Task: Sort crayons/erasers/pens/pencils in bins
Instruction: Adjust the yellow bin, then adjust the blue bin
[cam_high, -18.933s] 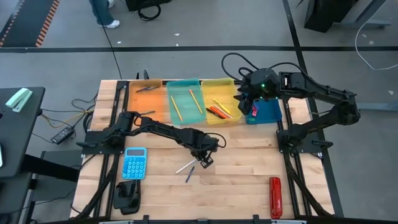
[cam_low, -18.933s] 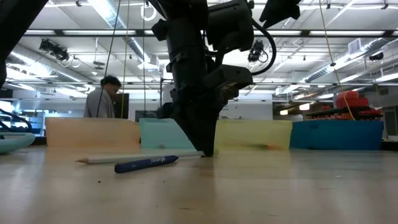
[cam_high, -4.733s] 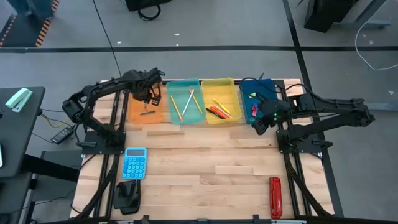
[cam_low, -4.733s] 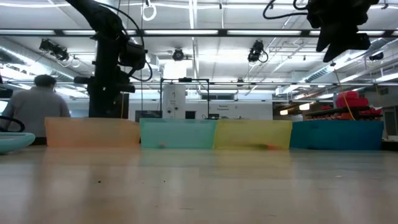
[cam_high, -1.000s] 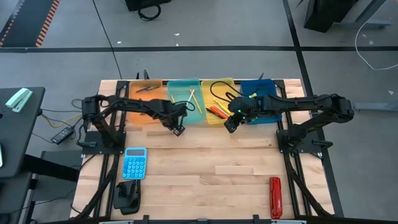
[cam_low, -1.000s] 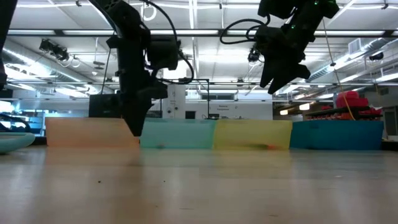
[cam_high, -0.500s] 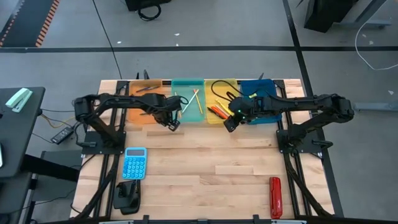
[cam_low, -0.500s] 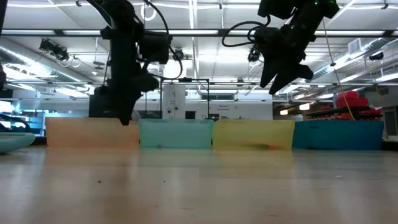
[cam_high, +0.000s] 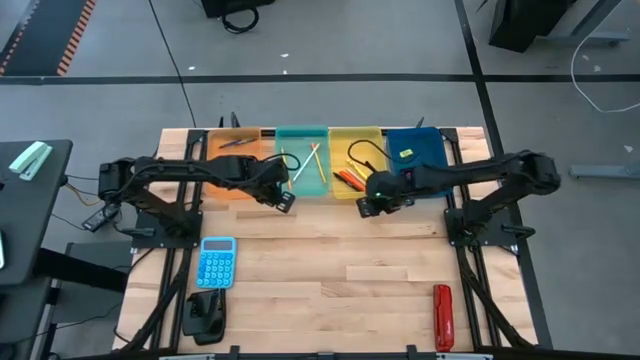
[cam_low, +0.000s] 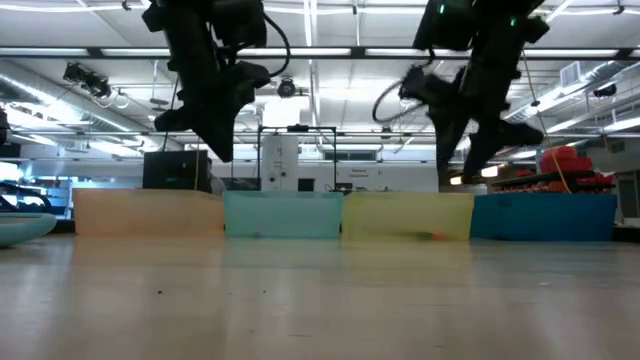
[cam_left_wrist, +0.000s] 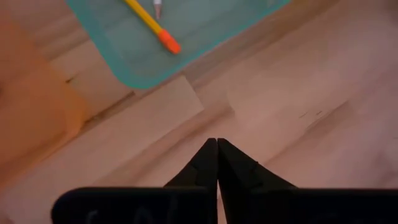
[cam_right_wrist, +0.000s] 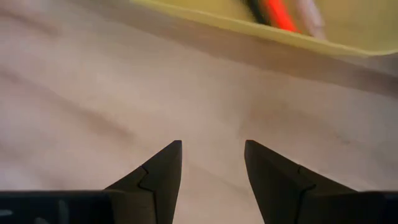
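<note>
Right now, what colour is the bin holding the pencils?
Teal bin; the high view shows it best.

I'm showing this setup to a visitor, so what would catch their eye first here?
Probably the four bright bins in a row at the table's far edge, orange, teal, yellow and dark blue, with pencils crossing in the teal one. Next, the left gripper, shut, and the right gripper, open, hanging just in front of them.
</note>
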